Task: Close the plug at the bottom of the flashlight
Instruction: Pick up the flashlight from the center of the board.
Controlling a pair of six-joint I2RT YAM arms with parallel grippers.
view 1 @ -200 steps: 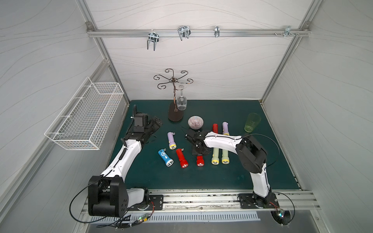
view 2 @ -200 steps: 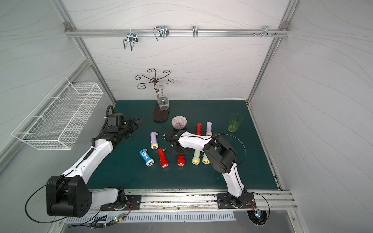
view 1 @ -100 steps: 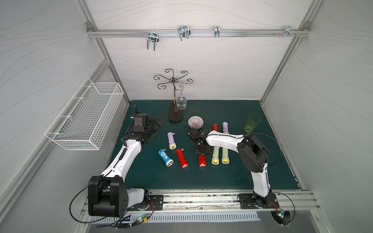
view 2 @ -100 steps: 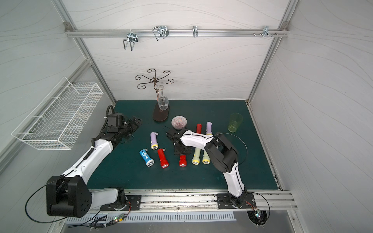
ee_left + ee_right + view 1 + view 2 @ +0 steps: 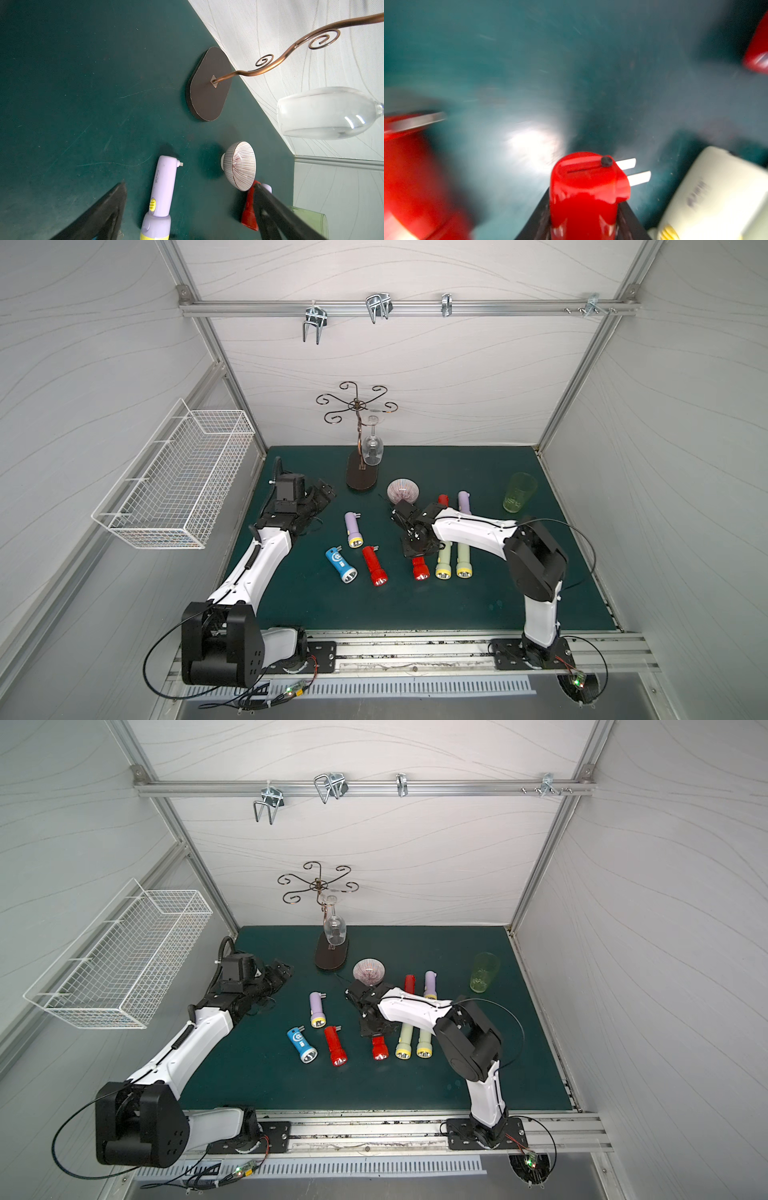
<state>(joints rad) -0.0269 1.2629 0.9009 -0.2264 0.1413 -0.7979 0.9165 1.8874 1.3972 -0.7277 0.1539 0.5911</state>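
in both top views the right claw (image 5: 417,540) (image 5: 376,1025) sits low over the middle of the green mat (image 5: 457,605). it's on top of a red flashlight (image 5: 420,570) whose lens end pokes out on the near side. from up here i can't tell how the jaws stand. two pale flashlights (image 5: 444,562) lie just right of it, lens ends near. off to its left are a second red one (image 5: 374,568), a blue flashlight (image 5: 340,565) and, a bit farther back, a purple flashlight (image 5: 353,526), all apart from each other. a striped bowl (image 5: 403,490) sits just beyond the claw. farther back is a stand (image 5: 362,477) with a wine glass (image 5: 372,448) hanging from it. a green cup (image 5: 518,492) stands far right. the left claw (image 5: 322,499) is at the far left of the mat, well apart from the red flashlight. a wire basket (image 5: 178,485) hangs on the left wall.

left wrist view: the left claw (image 5: 189,187) is released, fingers (image 5: 104,214) wide apart and gripping nothing. the purple flashlight (image 5: 164,187) lies ahead of it with a prong (image 5: 180,164) sticking out sideways. the bowl, stand base and wine glass show too.

right wrist view: the right claw is grasping the red flashlight (image 5: 583,197), with a dark finger pressed on each side of the body. its plug (image 5: 632,173) sticks out sideways from the end, not folded in. one of the pale flashlights lies just beside it. everything else is blurred.
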